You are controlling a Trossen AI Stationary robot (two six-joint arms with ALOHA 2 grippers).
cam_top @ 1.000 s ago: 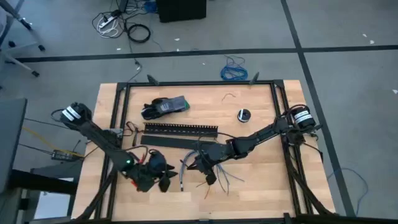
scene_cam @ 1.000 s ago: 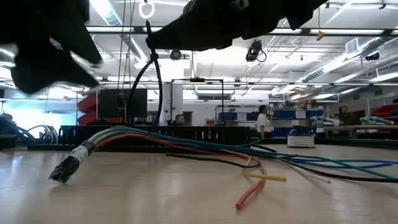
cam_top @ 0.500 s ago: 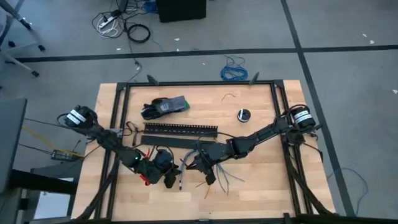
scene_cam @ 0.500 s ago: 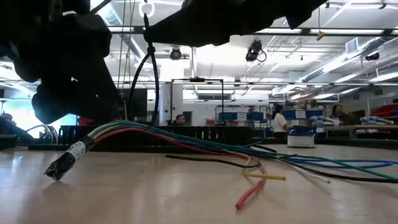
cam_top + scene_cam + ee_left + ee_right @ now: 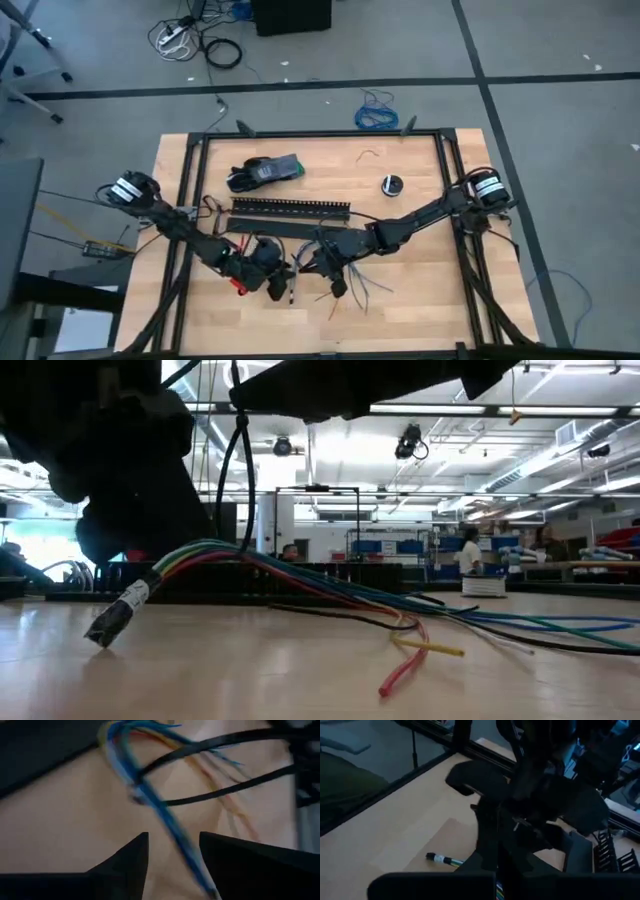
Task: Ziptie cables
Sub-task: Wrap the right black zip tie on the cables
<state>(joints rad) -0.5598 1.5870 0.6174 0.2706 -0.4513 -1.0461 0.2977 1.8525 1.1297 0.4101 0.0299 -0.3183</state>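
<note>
From above, I had both dark arms reaching in over the pale wooden bench [image 5: 420, 300]. The left gripper [image 5: 272, 281] sat low near the front middle of the bench, and the right gripper [image 5: 322, 262] hung just beside it, farther back. The loose bundle of thin blue, grey and coloured wires, the cables [image 5: 362, 285], lay between and in front of them, its splayed ends fanning out toward the right-hand front and its taped end [image 5: 290, 294] lying just beside the left gripper. Behind both arms lay the long black slotted channel [image 5: 290, 208], and farther back a black bundled object [image 5: 262, 172] and a small round black spool [image 5: 391, 184]. I could not pick out the thin black zipties from this height.

At bench level, the cables [image 5: 330, 592] rose in an arch from the taped black end [image 5: 115, 620], which tilted down to touch the wood, and then ran flat across the bench; loose red and yellow ends [image 5: 412, 660] curled at the front. A dark arm mass loomed just above the raised part of the bundle.

Through the left wrist camera, my own two dark fingers [image 5: 127, 865] stood apart, with the blue strands of the cables [image 5: 145, 795] running down into the gap between them. Two thin black strips [image 5: 220, 792] crossed the wires farther on.

The right wrist camera showed mostly dark arm hardware; I could not tell how those fingers stood. The taped end [image 5: 439, 858] lay on the wood beyond them.
</note>
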